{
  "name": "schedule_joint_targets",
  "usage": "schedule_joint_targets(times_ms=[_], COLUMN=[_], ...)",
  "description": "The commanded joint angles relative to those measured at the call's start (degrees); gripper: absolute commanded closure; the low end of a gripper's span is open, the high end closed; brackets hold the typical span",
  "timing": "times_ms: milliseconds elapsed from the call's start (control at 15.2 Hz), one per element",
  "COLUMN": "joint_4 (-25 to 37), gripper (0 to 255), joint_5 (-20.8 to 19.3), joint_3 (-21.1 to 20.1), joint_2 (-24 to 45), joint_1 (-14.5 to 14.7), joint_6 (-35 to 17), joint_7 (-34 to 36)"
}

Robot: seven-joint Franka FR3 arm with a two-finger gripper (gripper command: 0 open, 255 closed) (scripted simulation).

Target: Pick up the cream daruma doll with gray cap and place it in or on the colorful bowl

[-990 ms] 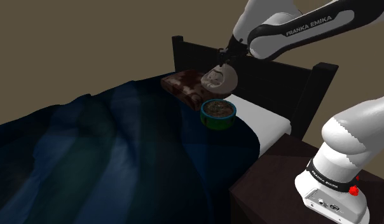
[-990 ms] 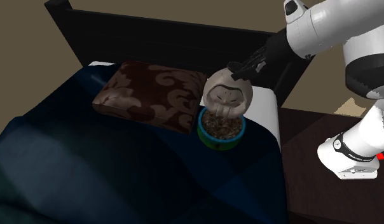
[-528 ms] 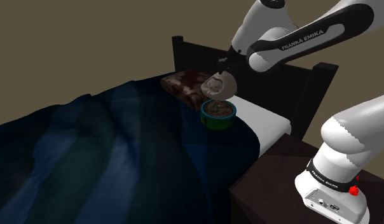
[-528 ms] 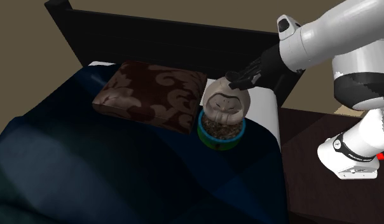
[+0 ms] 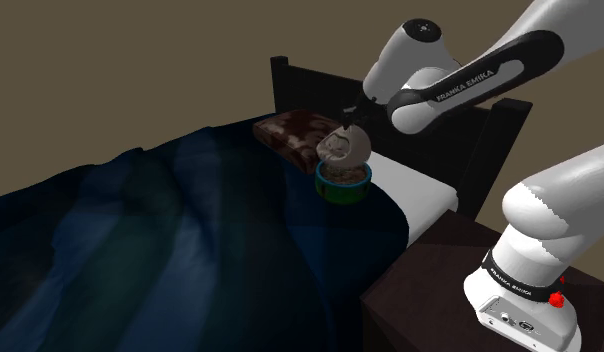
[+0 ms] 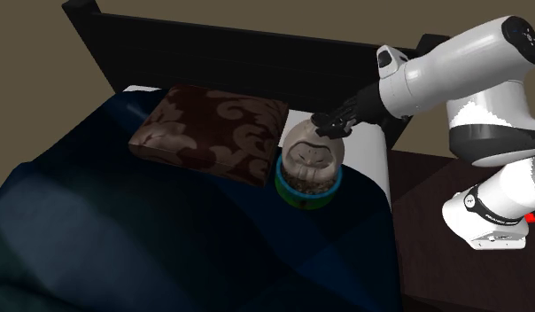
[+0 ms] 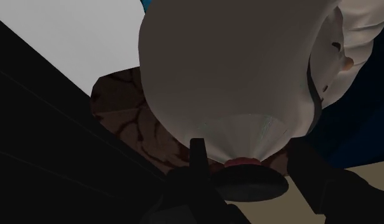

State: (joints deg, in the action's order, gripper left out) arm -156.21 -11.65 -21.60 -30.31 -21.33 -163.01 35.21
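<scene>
Currently in my gripper (image 5: pixel 348 112) (image 6: pixel 332 124) (image 7: pixel 248 159): the daruma doll (image 5: pixel 343 148) (image 6: pixel 313 158) (image 7: pixel 235 63); my two black fingers are closed onto its narrow gray cap end, one on each side.
Doll: cream-gray body with a face, seated in the mouth of the bowl (image 5: pixel 342 190) (image 6: pixel 297 197), its base inside the rim and most of it rising above.
Bowl: blue rim and green wall, resting on the dark blue blanket (image 5: pixel 170 230) (image 6: pixel 151 239).
Pillow (image 5: pixel 290 130) (image 6: pixel 208 133) (image 7: pixel 130 121): brown and patterned, lying flat just beside the bowl, its near corner close to the rim.
Headboard (image 5: pixel 320 85) (image 6: pixel 221 49): dark, upright behind the bowl and the pillow; my forearm crosses in front of it.
White sheet (image 5: pixel 415 180) (image 6: pixel 368 151): a bare strip beside the bowl, on the side toward my stand.
Stand (image 5: pixel 430 280) (image 6: pixel 452 239): a dark box, well apart from the bowl, past the bed's edge.
Nearest crowding: the pillow, lower than my fingers, which sit above the bowl.
</scene>
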Motion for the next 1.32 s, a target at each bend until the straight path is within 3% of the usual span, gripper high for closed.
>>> schedule_joint_targets(times_ms=[0, 132, 594, 660, 990, 1254], joint_4=[-0.8, -1.5, -1.5, -1.5, -1.5, -2.6], gripper=[255, 255, 255, 0, 0, 0], joint_5=[-0.7, -1.5, -1.5, -1.5, -1.5, 2.7], joint_3=[-1.1, -2.1, -2.2, -2.1, -2.2, 2.5], joint_2=[0.8, 1.6, 1.6, 1.6, 1.6, -7.8], joint_1=[-1.1, -2.2, -2.2, -2.2, -2.2, 5.1], joint_6=[-2.0, -3.6, -3.6, -3.6, -3.6, 5.5], joint_7=[1.0, 1.9, 1.9, 1.8, 1.9, -1.2])
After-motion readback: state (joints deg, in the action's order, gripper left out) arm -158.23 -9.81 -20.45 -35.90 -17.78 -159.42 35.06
